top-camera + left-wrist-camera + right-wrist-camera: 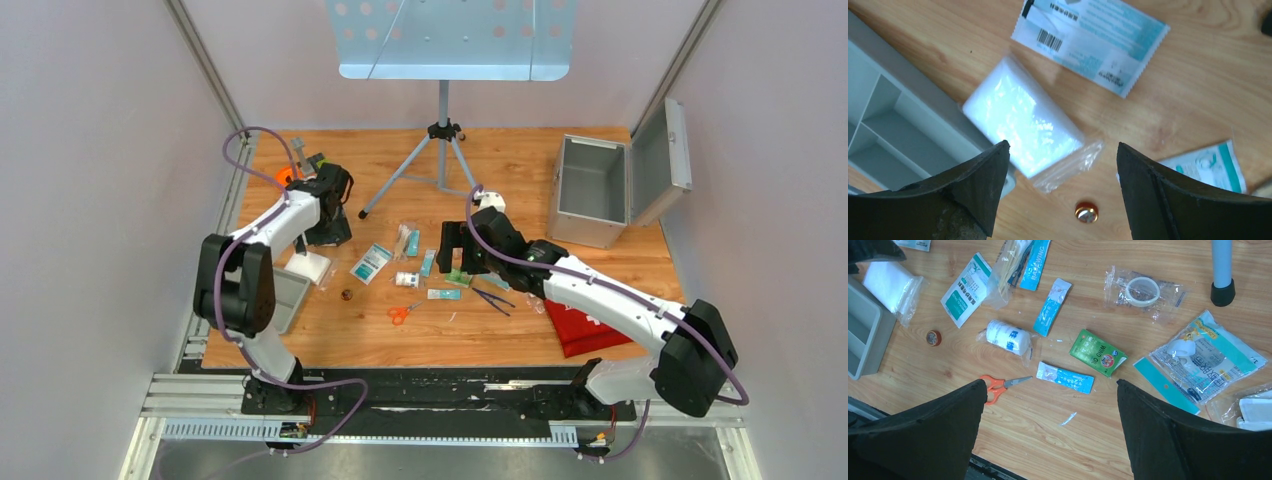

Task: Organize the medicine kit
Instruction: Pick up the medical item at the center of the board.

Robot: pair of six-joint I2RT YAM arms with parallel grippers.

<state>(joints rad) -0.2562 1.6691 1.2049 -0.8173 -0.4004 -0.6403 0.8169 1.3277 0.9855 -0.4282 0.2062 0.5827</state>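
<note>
Kit (585,228) shows only overhead, lid open.

Note the medicine kit (592,190): your silver-grey metal case stands at the worktop's far right, lid swung open, interior bare.

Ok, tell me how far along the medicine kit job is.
Done: only the medicine kit standing open, and it looks empty inside. In hand: nothing; the left end effector is open above the bag of white pads, the right end effector open above the blue sachet. Left: everything, including the scissors, bandage roll and green packet, all on the table.
</note>
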